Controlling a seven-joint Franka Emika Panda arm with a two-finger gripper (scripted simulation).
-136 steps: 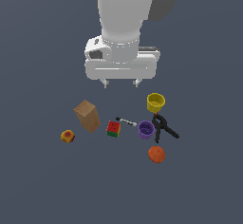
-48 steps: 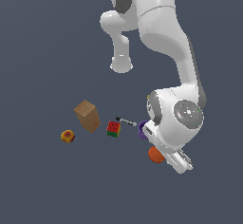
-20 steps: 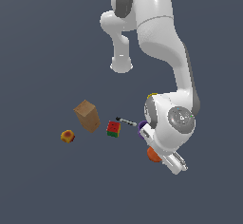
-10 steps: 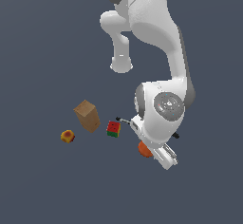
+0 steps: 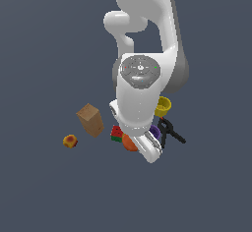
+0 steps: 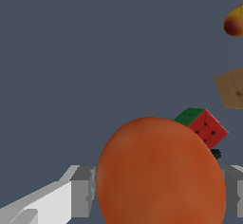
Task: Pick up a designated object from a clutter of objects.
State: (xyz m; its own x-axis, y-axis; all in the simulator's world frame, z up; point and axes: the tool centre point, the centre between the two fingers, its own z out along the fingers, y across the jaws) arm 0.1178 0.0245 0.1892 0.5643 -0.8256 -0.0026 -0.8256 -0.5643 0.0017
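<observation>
1. Your arm hides most of the orange fruit (image 5: 129,143) and purple cup (image 5: 154,130).
2. Your arm reaches steeply down.
3. Your claw (image 6: 159,192) clamps the fruit, beside the cube (image 5: 116,133).

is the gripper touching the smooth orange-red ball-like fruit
Touching. In the wrist view both fingers of the gripper press against the sides of the orange-red ball-like fruit.

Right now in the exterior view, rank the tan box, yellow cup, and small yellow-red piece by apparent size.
1. Tan box, clearly largest.
2. Yellow cup, though the arm hides part of it.
3. Small yellow-red piece, smallest.
</observation>
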